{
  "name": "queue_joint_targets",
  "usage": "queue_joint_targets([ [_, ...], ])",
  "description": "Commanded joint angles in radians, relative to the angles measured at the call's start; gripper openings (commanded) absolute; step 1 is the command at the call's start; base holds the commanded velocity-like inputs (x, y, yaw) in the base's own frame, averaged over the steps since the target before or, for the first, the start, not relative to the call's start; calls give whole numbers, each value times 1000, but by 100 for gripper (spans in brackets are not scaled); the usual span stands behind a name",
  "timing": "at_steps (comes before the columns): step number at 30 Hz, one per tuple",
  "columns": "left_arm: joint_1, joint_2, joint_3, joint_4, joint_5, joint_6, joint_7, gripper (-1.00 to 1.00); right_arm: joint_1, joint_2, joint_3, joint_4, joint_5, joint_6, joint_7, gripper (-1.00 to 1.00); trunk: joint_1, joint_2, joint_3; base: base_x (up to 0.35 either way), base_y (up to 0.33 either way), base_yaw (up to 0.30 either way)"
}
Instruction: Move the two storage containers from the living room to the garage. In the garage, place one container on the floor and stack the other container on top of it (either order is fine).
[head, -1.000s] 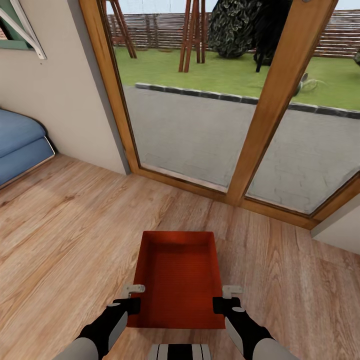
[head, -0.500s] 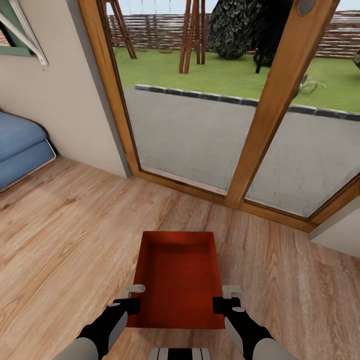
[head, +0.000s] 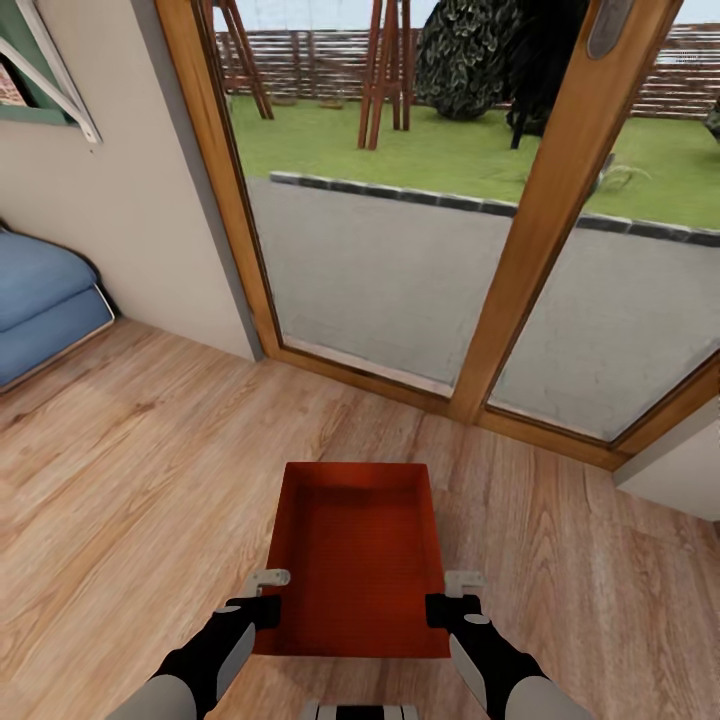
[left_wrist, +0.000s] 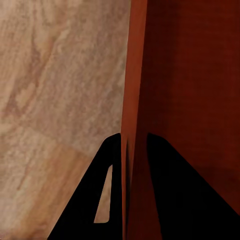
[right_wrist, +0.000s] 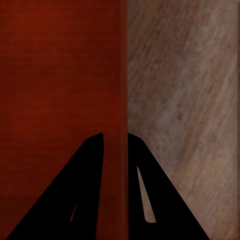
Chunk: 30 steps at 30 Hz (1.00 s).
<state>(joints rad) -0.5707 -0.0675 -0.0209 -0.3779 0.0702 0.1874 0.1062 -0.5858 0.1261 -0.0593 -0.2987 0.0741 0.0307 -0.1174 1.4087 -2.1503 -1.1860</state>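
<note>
One orange-red storage container hangs in front of me above the light wood plank floor of the living room, open top up, ribbed bottom showing. My left gripper is shut on its left wall near the close corner; in the left wrist view that gripper has the thin red wall of the container pinched between its black fingers. My right gripper is shut on the right wall the same way, and in the right wrist view the gripper straddles the edge of the container.
Wood-framed glass doors stand straight ahead, with a paved yard and lawn behind them. A blue sofa sits at the left against a beige wall. A wall corner juts in at the right.
The whole head view has shifted slightly: the doors and sofa have drifted down and to the right. The container and both grippers keep the same place in the picture.
</note>
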Motion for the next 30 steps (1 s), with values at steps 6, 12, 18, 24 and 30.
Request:
queue_joint_targets([
  [6, 0, 2, 6, -3, -13, 7, 13, -100, 0, -16, -14, -2, 18, 3, -1, -100, -23, 42, 18, 0, 0, 0],
  [12, 0, 2, 6, -3, -13, 7, 12, -100, 0, -16, -14, -2, 18, 3, -1, -100, -46, 84, 37, 0, 0, 0],
  [18, 0, 1, 6, -3, -13, 7, 12, -100, 0, -16, -14, -2, 18, 3, -1, -100, -69, 126, 56, 0, 0, 0],
  [24, 0, 0, 7, -3, -13, 7, 13, -100, 0, -16, -14, -2, 18, 3, -1, -100, -92, 168, 75, 0, 0, 0],
  [30, 0, 0, 7, -3, -13, 7, 13, -100, 0, -17, -15, -2, 18, 3, -1, -100, -115, 210, 93, 0, 0, 0],
])
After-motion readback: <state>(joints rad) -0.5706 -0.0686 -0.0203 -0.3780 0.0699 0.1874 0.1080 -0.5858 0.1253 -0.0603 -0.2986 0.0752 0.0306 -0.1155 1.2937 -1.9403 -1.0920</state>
